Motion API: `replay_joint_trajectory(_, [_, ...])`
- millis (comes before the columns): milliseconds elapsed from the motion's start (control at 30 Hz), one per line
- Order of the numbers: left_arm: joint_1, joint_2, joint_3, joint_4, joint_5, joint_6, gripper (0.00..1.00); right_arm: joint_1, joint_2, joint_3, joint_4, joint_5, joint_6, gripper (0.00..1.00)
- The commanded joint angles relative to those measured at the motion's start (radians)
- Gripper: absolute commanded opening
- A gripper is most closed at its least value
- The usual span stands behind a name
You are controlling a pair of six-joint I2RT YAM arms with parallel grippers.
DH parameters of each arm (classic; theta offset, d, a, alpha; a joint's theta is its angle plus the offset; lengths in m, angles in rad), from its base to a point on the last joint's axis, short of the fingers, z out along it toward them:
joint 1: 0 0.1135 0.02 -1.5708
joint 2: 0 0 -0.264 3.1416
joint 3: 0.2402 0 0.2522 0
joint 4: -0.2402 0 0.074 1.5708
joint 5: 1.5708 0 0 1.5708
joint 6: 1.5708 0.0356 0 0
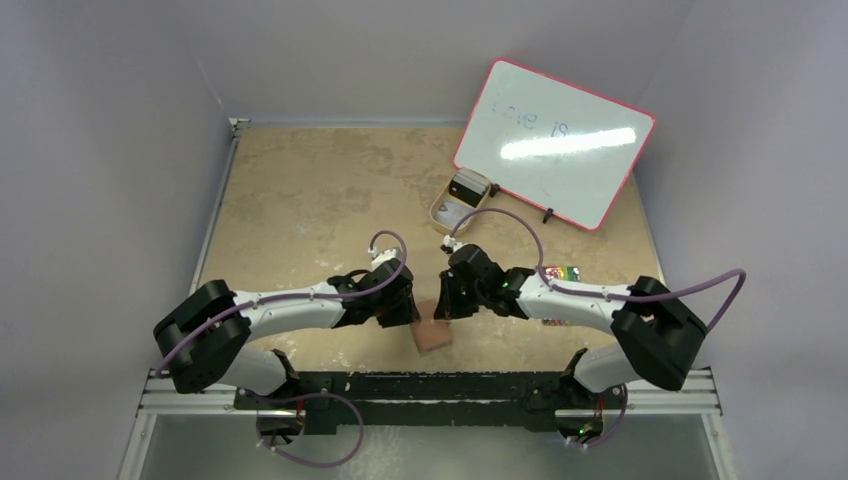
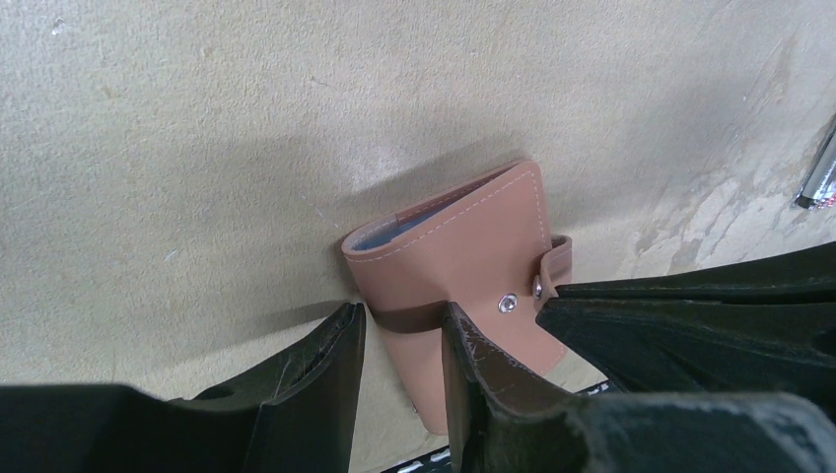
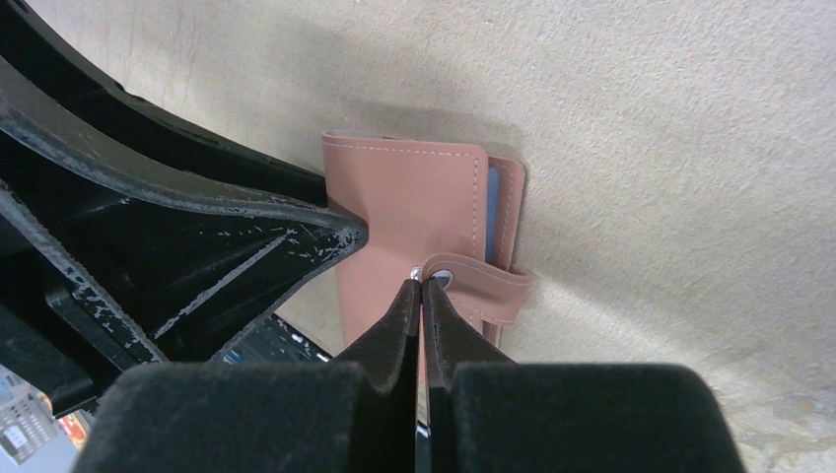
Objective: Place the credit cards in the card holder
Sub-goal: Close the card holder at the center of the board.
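Note:
The card holder (image 1: 433, 336), a reddish-brown leather wallet with a snap tab, lies folded near the table's front edge. A light blue card edge (image 3: 490, 202) shows inside it; the same edge shows in the left wrist view (image 2: 394, 229). My left gripper (image 2: 402, 313) is open. It straddles the holder's (image 2: 463, 246) spine side, one finger on top of the leather and the other just beside it. My right gripper (image 3: 422, 286) is pinched shut on the snap tab (image 3: 493, 281) of the holder (image 3: 404, 197). From above, the left gripper (image 1: 405, 310) and right gripper (image 1: 445, 303) meet over the holder.
A tan oval tray (image 1: 441, 212) at the back holds small whitish and dark flat pieces, too small to tell apart. A red-rimmed whiteboard (image 1: 555, 140) leans behind it. A pack of coloured markers (image 1: 563, 272) lies by the right arm. The front table edge runs just below the holder.

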Motion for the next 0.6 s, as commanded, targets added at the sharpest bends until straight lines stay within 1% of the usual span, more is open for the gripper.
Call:
replay_joint_trajectory(0, [-0.005, -0.028, 0.011, 0.022, -0.016, -0.003, 0.33, 0.010, 0.013, 0.043, 0.032, -0.027, -0.020, 0.00])
replay_joint_trajectory(567, [-0.005, -0.032, 0.003, 0.022, -0.019, -0.006, 0.34, 0.027, 0.029, 0.054, 0.009, -0.045, -0.020, 0.00])
